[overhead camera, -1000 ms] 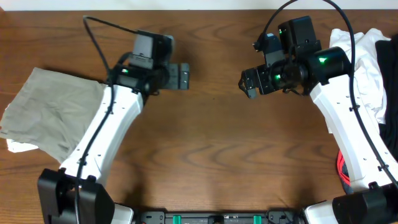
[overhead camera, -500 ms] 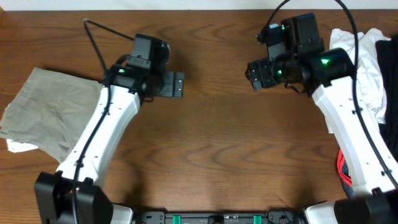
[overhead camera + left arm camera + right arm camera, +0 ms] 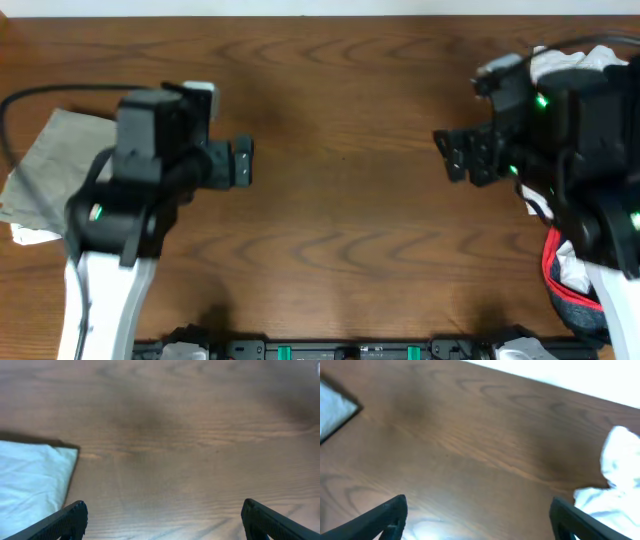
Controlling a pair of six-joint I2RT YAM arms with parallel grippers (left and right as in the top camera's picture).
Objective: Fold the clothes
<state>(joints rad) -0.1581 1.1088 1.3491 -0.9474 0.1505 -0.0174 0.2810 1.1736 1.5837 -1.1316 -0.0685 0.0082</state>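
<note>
While left end effector (image 3: pixel 245 163) and right end effector (image 3: pixel 450 157) gape | khaki garment (image 3: pixel 50 160) at left edge | table (image 3: pixel 340 200) wood between them

On the counter (image 3: pixel 340 240), a flat-laid garment (image 3: pixel 55 165) lies at the far left edge, partly under the left arm (image 3: pixel 105 270). A heap of clothes (image 3: pixel 585 65) sits at the far right edge, partly beneath the right arm (image 3: pixel 600 190). The left gripper (image 3: pixel 243 163) and right gripper (image 3: pixel 450 157) point forward and down, well apart, above the counter's middle.
</note>
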